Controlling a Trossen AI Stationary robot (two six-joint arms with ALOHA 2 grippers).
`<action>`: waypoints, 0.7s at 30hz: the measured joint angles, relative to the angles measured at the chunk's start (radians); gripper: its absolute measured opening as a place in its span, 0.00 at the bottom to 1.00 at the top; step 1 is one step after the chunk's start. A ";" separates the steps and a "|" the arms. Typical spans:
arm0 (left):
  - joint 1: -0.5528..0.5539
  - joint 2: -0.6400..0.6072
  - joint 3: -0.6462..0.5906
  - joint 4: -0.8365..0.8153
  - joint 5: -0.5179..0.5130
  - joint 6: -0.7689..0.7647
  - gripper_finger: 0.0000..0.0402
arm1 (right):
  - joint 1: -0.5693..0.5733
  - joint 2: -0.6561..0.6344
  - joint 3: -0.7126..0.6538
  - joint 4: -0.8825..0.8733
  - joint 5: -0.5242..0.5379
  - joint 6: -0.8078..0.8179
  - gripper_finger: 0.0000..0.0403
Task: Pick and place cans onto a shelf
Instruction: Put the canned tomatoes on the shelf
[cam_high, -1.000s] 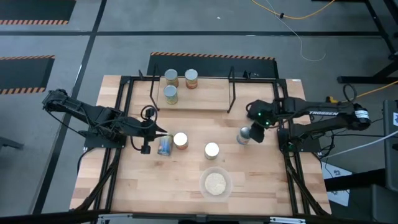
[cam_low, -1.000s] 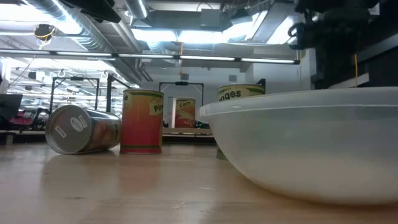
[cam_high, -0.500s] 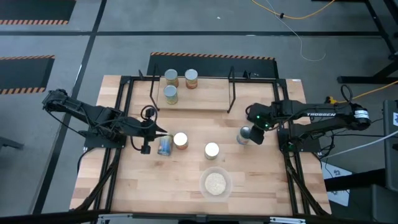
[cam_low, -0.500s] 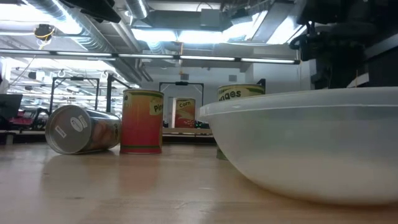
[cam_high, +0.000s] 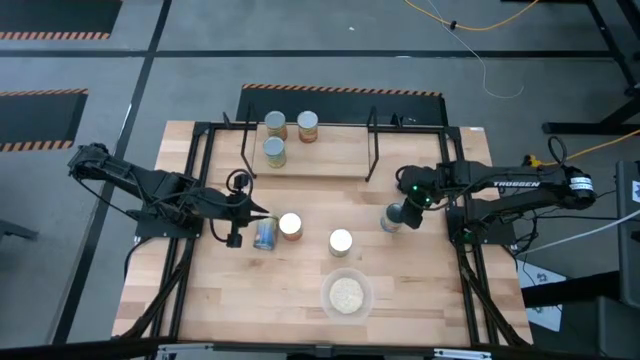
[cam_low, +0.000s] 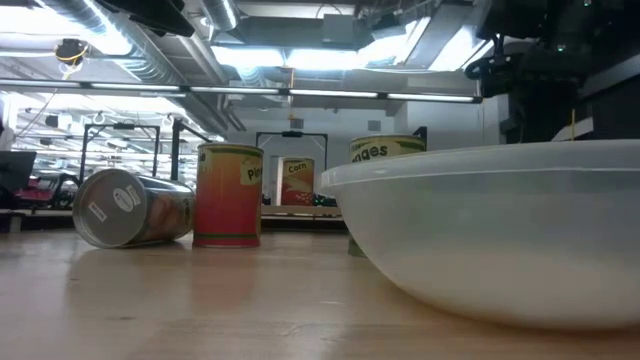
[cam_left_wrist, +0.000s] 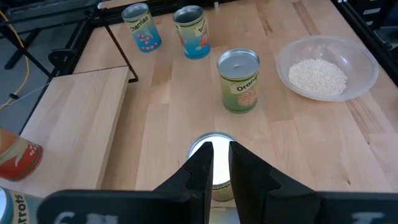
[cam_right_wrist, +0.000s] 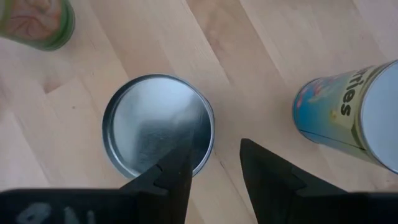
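Three cans (cam_high: 274, 151) stand on the shelf (cam_high: 330, 160); the rest wait on the desk (cam_high: 250, 290). My right gripper (cam_high: 405, 213) hangs released directly over an upright can (cam_right_wrist: 158, 126); my left gripper (cam_high: 262, 217), clenched and empty, hovers beside a toppled can (cam_high: 265, 234).

There are eight cans (cam_high: 274, 150) in all: three stand on the single shelf (cam_high: 330, 160), and five are on the tabletop in front of it, four upright and one lying on its side (cam_high: 265, 234). One clear bowl of pale grains (cam_high: 346, 294) sits farthest from the shelf.
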 joint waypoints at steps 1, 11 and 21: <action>0.000 0.000 0.000 0.000 0.000 0.000 0.11 | 0.000 0.000 0.000 0.000 0.000 0.000 0.34; 0.000 0.000 0.000 0.000 0.000 0.000 0.11 | 0.000 0.053 0.000 -0.001 0.001 -0.002 0.34; 0.000 0.000 0.000 0.002 -0.003 0.000 0.11 | 0.000 0.079 0.004 0.004 -0.002 -0.005 0.27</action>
